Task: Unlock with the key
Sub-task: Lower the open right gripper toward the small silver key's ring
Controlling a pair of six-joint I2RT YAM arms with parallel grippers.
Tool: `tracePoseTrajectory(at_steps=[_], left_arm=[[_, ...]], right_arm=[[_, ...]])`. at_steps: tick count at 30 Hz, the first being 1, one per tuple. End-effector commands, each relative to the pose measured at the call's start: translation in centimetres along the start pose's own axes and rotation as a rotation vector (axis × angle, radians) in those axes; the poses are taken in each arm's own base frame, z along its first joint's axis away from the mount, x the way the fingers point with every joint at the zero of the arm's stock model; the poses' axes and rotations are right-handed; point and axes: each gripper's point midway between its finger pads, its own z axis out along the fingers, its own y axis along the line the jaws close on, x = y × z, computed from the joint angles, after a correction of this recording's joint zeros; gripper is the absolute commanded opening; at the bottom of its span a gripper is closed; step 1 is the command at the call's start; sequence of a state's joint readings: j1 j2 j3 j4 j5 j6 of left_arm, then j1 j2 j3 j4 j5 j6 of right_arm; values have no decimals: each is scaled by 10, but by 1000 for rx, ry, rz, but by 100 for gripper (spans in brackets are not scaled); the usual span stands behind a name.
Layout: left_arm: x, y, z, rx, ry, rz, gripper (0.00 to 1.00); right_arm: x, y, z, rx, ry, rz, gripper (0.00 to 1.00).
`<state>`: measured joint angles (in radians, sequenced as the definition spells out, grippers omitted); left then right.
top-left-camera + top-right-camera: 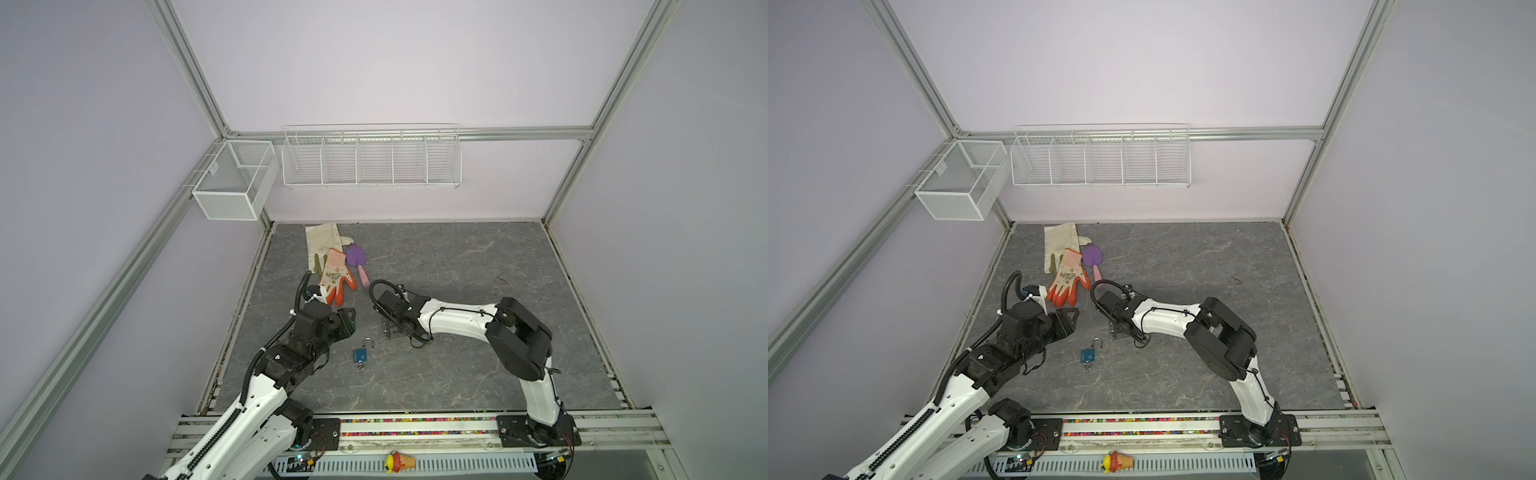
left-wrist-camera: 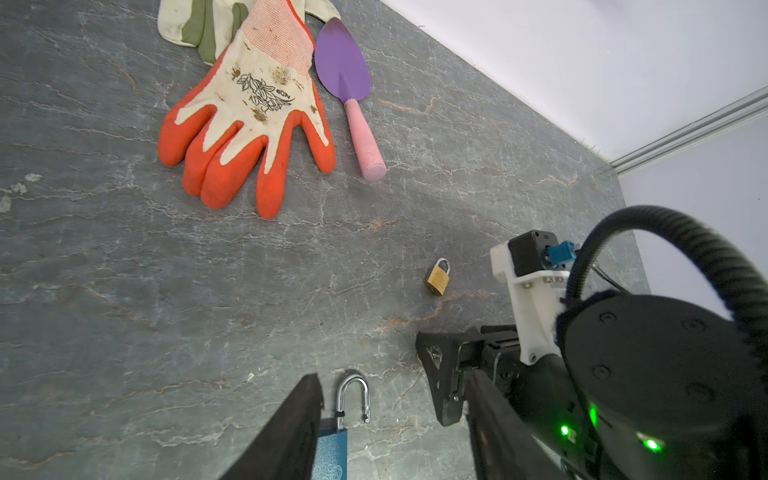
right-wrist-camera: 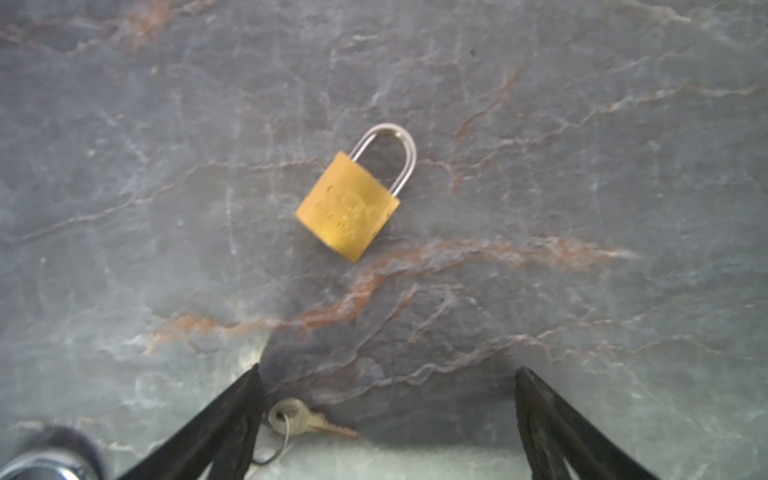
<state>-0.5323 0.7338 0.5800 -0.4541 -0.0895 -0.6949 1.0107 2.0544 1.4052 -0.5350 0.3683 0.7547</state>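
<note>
A blue padlock point(image 1: 360, 354) lies on the grey slab with its chrome shackle point(image 2: 353, 395) swung open and a key on a ring point(image 1: 360, 368) at its bottom end. My left gripper point(image 2: 390, 378) hovers over it, open, the blue body close beside one finger point(image 2: 291, 428). A brass padlock point(image 3: 349, 208) lies flat with its shackle shut. My right gripper point(image 3: 386, 374) points down at the slab just short of it, jaws wide open and empty. A small key point(image 3: 309, 424) on a ring rests on the slab against one right finger point(image 3: 232, 411).
An orange-and-white glove point(image 1: 334, 276), a cream glove point(image 1: 322, 245) and a purple trowel with a pink handle point(image 1: 357, 259) lie at the back left. Two white wire baskets point(image 1: 372, 160) point(image 1: 235, 180) hang on the walls. A toy ice-cream cone point(image 1: 399, 461) sits on the front rail.
</note>
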Motion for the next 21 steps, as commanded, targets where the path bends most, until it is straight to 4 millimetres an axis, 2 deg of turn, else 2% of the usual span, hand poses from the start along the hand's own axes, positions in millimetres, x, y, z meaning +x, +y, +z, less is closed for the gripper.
tracePoseTrajectory(at_steps=[1,8,13,18,21], left_arm=[[-7,-3,-8,-3,-19,21,56],[-5,-4,-9,8,-9,12,56],[-2,-5,-11,13,14,4,56],[4,-7,-12,26,38,-9,56],[11,-11,-9,43,64,-13,55]], right_arm=[[32,-24,5,80,93,-35,96],[42,-41,-3,90,107,-10,96],[63,-41,-7,44,163,-106,95],[89,-69,-16,66,207,-135,96],[92,-83,-26,84,213,-134,95]])
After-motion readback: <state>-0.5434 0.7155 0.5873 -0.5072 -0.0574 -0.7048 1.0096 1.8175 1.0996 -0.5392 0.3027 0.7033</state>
